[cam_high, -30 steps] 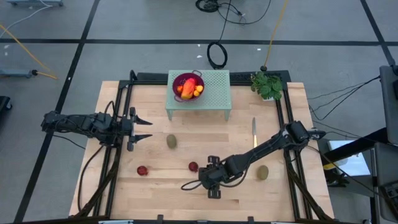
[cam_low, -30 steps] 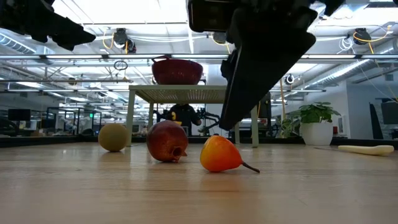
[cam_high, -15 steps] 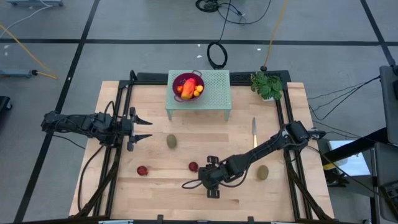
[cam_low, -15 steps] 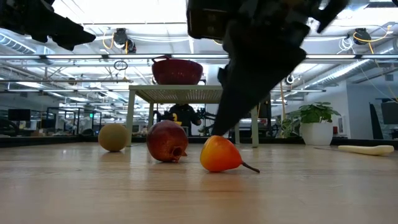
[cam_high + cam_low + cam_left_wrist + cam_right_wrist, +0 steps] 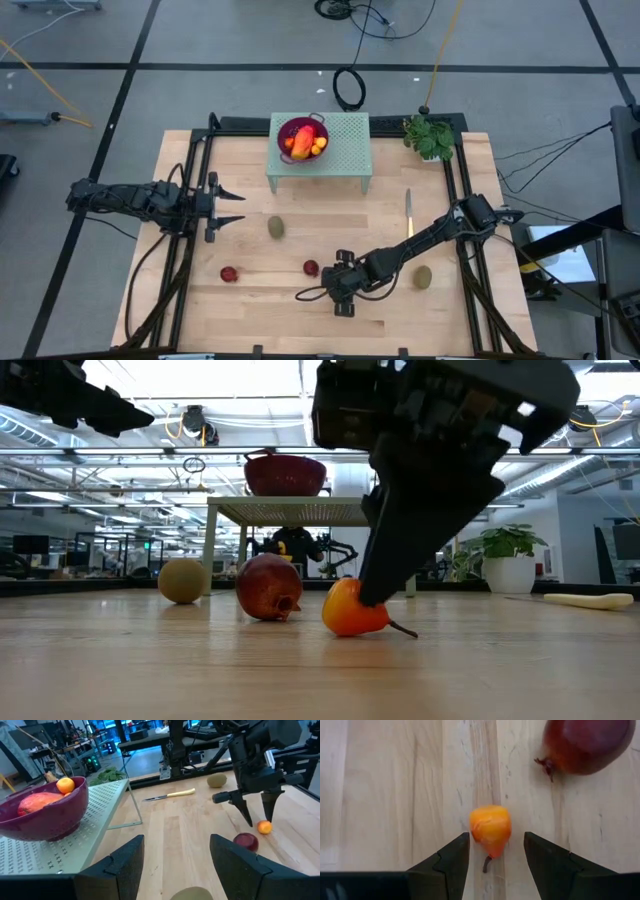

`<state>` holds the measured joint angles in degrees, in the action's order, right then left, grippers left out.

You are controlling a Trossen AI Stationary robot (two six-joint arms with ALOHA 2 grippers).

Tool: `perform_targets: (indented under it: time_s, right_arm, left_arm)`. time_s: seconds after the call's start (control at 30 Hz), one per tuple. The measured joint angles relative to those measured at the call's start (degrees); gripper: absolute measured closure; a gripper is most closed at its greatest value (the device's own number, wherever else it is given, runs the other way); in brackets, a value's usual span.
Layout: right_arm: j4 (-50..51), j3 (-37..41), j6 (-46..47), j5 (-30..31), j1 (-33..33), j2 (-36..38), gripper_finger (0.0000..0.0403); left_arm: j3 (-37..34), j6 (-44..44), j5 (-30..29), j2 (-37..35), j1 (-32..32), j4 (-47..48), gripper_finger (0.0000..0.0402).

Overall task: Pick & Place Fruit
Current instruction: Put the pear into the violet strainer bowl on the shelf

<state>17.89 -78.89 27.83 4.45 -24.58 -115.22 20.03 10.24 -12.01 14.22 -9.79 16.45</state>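
The right end effector (image 5: 385,595) comes down over a small orange fruit (image 5: 352,609) on the desk (image 5: 300,670), its dark finger touching it. Beside it lies a dark red ball (image 5: 268,587), farther a brown-green oval (image 5: 183,580).

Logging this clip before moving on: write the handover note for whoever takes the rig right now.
Right end effector: open, low over the table, fingers straddling the small orange fruit, not closed on it.
Left end effector: open, waiting at the table's left side.
Done: red-orange oblong fruit and some small orange ones sit in the purple bowl on the green stand.
Left: the orange fruit, two dark red balls, two brown-green ovals.
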Motion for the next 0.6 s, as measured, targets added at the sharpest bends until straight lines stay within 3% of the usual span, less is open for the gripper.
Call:
perform_targets:
  time_s: [0.6]
  right_arm:
    - [-5.0,0.3,0.0,0.1,0.8,-2.7,0.0222]
  left_arm:
    - [0.0,0.0,0.0,0.0,0.0,0.0,0.0174]
